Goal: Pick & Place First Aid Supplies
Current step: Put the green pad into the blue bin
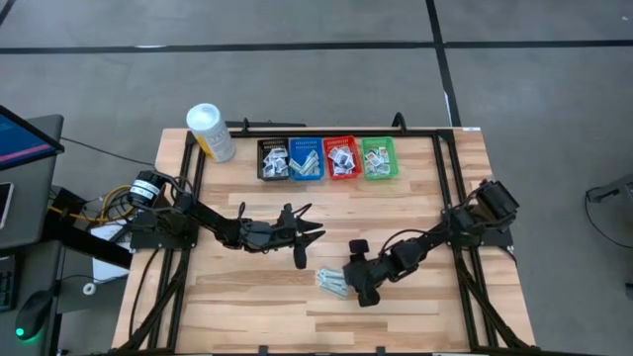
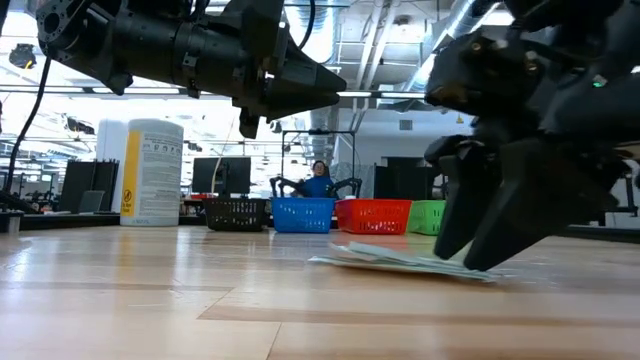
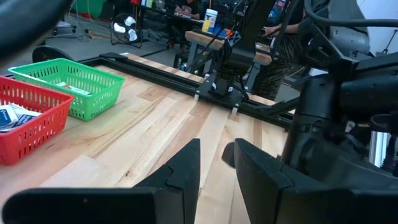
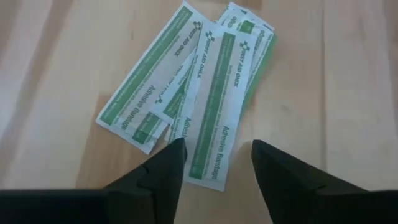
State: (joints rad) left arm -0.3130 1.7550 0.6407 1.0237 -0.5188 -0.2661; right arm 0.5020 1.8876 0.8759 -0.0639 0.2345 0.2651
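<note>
While the left gripper (image 1: pixel 309 235) hangs mid-worktop w/ fingers apart, the right gripper (image 4: pixel 214 163) sits low over the strips (image 4: pixel 186 102), fingers apart, nothing held; strips lie on the worktop (image 1: pixel 257 297), long axis running away from its fingertips. Right arm nearer.

A grey floor (image 1: pixel 297 59) crossed by dark seams surrounds the pale wooden worktop (image 1: pixel 247 307). Across the worktop, the room opens out — an exposed ceiling with ducts and bright strip lights (image 2: pixel 400 40), dark monitors (image 2: pixel 220 172) on desks, and a person in blue (image 2: pixel 319 180) seated far back. A screen (image 1: pixel 25 133) glows beside the worktop.
</note>
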